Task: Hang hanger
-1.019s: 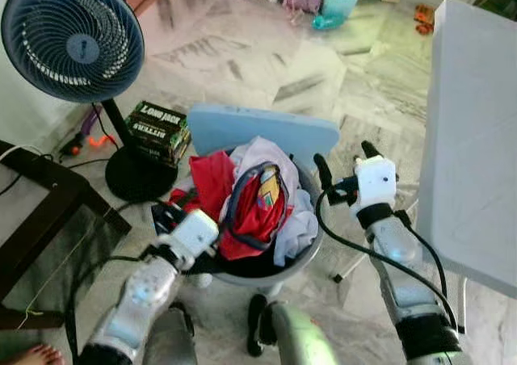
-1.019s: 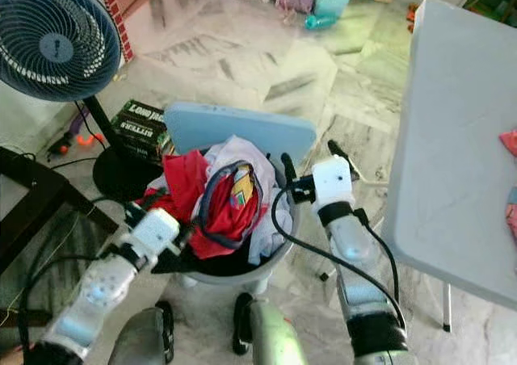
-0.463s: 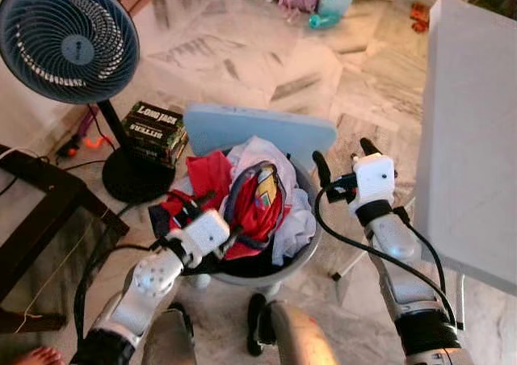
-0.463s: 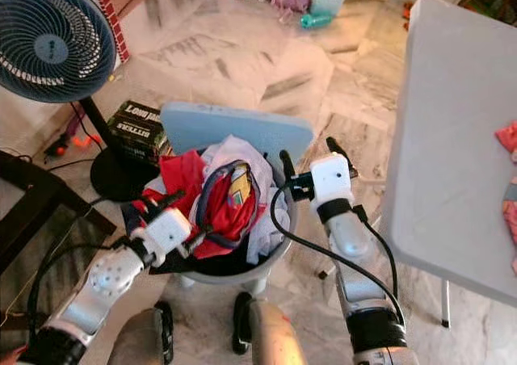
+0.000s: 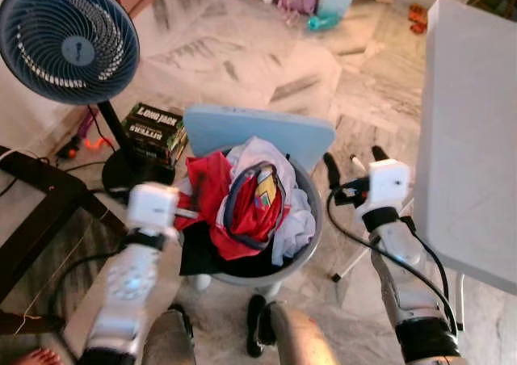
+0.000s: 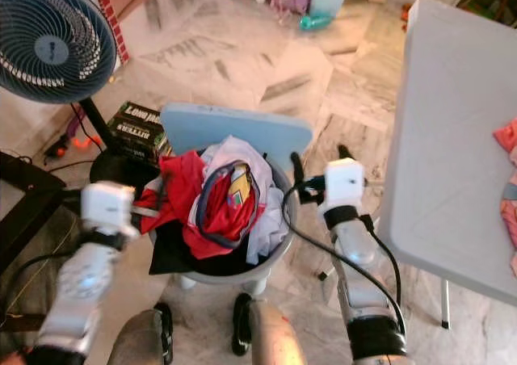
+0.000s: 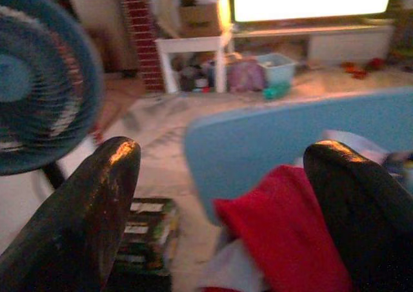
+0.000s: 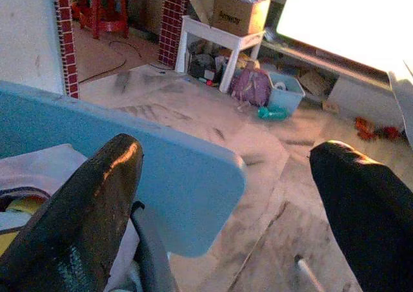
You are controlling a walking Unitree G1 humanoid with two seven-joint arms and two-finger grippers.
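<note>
Left eye view: navy-trimmed red garment atop clothes in grey laundry basket, frame centre. Left gripper at 9 o'clock of basket, fingers spread, empty; right gripper at 3 o'clock, fingers spread, empty. Fan at 10 o'clock, white table at 3 o'clock.

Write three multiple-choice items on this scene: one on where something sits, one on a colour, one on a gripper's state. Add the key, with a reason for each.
1. Where is the blue fan?
A. On the white table
B. On the floor, left of the laundry basket
C. Inside the basket

2. What colour is the board behind the basket?
A. Light blue
B. Red
C. Black

3. How is the right gripper?
A. Shut on a hanger
B. Shut on red cloth
C. Open and empty

Key: B, its stand rests on the floor to the left; A, the board is pale blue; C, the right wrist view shows its fingers spread with nothing between.
</note>
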